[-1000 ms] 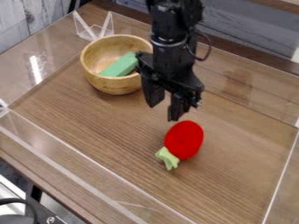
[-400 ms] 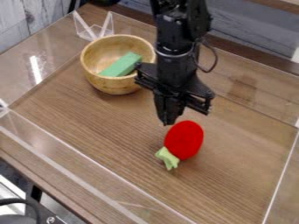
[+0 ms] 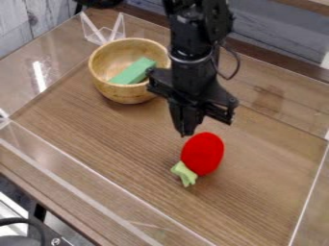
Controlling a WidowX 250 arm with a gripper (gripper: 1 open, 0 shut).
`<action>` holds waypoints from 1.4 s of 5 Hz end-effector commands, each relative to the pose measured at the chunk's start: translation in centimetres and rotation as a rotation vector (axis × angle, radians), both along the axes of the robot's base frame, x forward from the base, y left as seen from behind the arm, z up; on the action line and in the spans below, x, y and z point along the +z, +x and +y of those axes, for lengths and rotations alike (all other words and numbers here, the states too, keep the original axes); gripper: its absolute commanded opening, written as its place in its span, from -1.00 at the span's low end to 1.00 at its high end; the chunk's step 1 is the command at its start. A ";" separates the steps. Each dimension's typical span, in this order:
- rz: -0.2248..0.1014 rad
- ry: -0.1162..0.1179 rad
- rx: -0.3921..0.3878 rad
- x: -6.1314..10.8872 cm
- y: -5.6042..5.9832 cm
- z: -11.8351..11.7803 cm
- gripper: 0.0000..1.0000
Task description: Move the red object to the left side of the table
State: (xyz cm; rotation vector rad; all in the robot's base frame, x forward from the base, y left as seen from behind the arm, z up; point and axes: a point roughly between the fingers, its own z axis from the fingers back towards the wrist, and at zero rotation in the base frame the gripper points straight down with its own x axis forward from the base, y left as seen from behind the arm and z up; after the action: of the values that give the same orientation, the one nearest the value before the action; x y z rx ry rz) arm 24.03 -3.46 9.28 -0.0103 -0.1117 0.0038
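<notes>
Nearest you, right of center on the tabletop (image 3: 103,154), lies the red toy strawberry (image 3: 202,154), green stem toward the near left. Just beyond it, your gripper (image 3: 190,127) hangs with fingers closed together, no visible hold on anything. Farther back on the left, you've got the wooden bowl (image 3: 107,88) with a green block (image 3: 135,71) inside.
</notes>
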 end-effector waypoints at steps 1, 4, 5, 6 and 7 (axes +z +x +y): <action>-0.054 -0.004 0.019 2.5 0.3 -0.6 -1.00; -0.023 -0.047 -0.066 -3.0 -0.9 -1.0 1.00; -0.016 -0.070 -0.078 -3.7 -0.1 -2.5 1.00; -0.001 -0.087 -0.155 -4.1 0.2 -1.9 1.00; 0.007 -0.097 -0.204 -4.5 0.3 -1.1 1.00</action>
State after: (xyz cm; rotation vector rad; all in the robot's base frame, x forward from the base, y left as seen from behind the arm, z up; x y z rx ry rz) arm 23.43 -4.53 3.82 -0.1160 -0.0610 -0.1914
